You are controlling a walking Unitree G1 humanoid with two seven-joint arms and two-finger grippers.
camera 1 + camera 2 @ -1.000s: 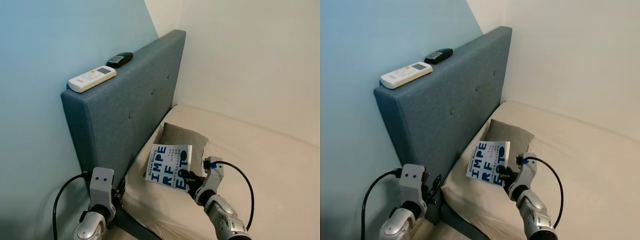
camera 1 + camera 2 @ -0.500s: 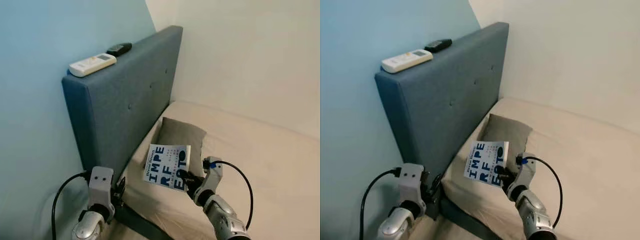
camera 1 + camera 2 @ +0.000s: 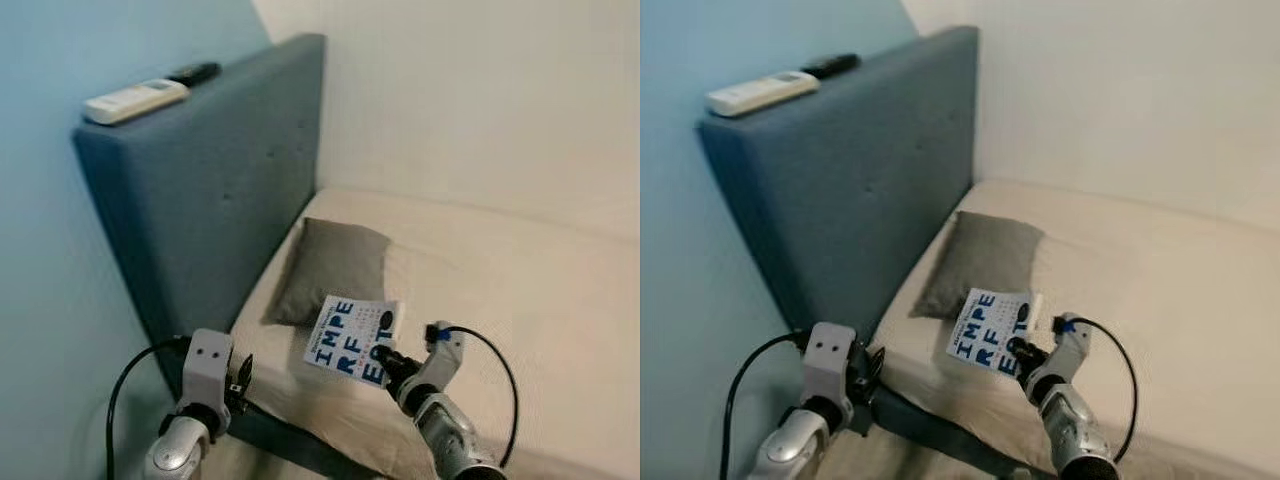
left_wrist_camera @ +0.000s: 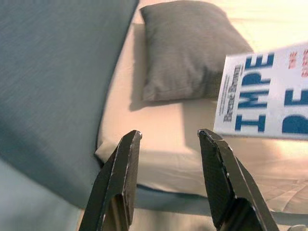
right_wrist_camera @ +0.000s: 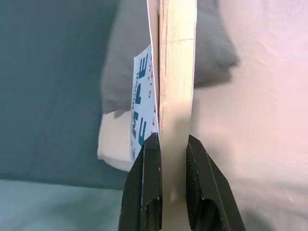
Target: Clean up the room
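- Right gripper [image 5: 169,144]: both black fingers clamped on the lower edge of a book [image 3: 352,341], one finger on each cover, page block squeezed between them.
- Book is white with large blue block letters on the cover. It's held off the bed, cover tilted up toward the head camera, above the near edge of the mattress [image 3: 500,290].
- In the right wrist view the book stands edge-on, cover on one side and pale page block [image 5: 177,72] in the middle.
- Left gripper [image 4: 168,137]: fingers spread apart, nothing between them. It hangs low at the robot's left, pointing at the near corner of the mattress beside the headboard [image 3: 200,190].
- In the left wrist view the book's front cover [image 4: 262,94] shows past the fingertips, not touching them.
- Grey pillow [image 3: 332,268] lies flat on the cream mattress, near the headboard, just beyond the held book. Book and pillow appear apart.
- Headboard is blue-grey upholstered, tufted with buttons, standing against a light blue wall [image 3: 50,260].
- On the headboard's top edge: a white remote [image 3: 135,100] near the front end, a black remote [image 3: 195,72] just behind it. Whether the two touch can't be told.
- White wall [image 3: 480,100] runs behind the far side of the bed.
- Dark bed frame rail [image 3: 290,445] shows under the mattress edge between the two arms.
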